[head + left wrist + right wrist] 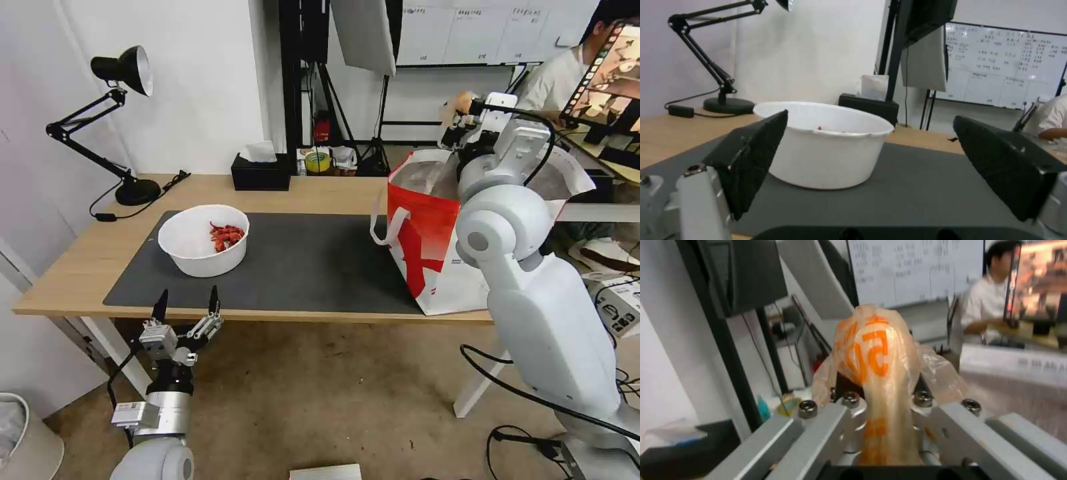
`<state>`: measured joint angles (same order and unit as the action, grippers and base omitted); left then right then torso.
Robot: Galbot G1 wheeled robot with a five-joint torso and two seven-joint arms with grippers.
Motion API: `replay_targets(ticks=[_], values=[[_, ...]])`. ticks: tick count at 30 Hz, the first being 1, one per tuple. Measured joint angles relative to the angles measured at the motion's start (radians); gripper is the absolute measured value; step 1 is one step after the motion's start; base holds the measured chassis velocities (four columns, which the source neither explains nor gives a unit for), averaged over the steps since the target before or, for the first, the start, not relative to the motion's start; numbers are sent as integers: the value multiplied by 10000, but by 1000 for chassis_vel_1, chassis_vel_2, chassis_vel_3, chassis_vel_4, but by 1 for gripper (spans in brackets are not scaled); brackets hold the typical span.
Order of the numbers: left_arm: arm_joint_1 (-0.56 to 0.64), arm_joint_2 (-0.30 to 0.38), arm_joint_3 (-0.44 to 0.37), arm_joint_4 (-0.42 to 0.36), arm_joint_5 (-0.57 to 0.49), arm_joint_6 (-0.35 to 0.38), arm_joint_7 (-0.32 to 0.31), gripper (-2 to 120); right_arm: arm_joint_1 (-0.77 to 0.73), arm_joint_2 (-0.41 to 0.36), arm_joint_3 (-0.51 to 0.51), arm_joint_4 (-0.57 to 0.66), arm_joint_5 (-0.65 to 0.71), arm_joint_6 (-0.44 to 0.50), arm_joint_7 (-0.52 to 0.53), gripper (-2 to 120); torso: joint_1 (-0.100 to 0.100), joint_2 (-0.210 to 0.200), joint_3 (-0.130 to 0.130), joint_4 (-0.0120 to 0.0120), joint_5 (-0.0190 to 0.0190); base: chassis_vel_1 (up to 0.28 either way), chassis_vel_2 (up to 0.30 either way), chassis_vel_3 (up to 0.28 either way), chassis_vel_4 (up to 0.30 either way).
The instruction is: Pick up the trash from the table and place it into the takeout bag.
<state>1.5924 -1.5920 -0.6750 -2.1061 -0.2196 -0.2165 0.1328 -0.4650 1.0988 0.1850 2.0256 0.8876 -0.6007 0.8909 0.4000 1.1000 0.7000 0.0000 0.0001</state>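
A white bowl [203, 240] [826, 146] with red shells sits on the left part of the dark grey mat [300, 267] on the table [73, 267]. My left gripper [187, 308] [871, 166] hangs open just off the table's front edge, below and in front of the bowl, with nothing between its fingers. My right gripper [459, 119] [880, 396] is raised above the far rim of the red-and-white takeout bag [433, 233], which stands at the table's right end. It is shut on a crumpled clear plastic bag with orange print.
A black desk lamp [120, 120] stands at the table's back left, its cable trailing along the wood. The black tissue box [260, 172] sits at the back edge. A person sits behind the bag at another desk. A bin [27, 440] stands on the floor at left.
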Motion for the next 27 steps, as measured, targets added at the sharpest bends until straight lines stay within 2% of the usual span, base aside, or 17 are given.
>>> replay_targets(ticks=[5, 14, 27], values=[[48, 2, 1, -17, 1, -10, -3, 100, 57, -36, 141, 166, 1664, -246, 1219, 6, -1, 0, 0, 0, -1, 0, 0, 0, 0], [56, 2, 65, -49, 16, -18, -6, 100, 233, 1, 202, 4, 2530, 42, 2864, 6, 0, 0, 0, 0, -1, 0, 0, 0, 0], [61, 0, 54, -61, 19, -39, -6, 100, 150, -7, 188, -35, 2364, 47, 2841, 6, -1, 0, 0, 0, 0, 0, 0, 0, 0]])
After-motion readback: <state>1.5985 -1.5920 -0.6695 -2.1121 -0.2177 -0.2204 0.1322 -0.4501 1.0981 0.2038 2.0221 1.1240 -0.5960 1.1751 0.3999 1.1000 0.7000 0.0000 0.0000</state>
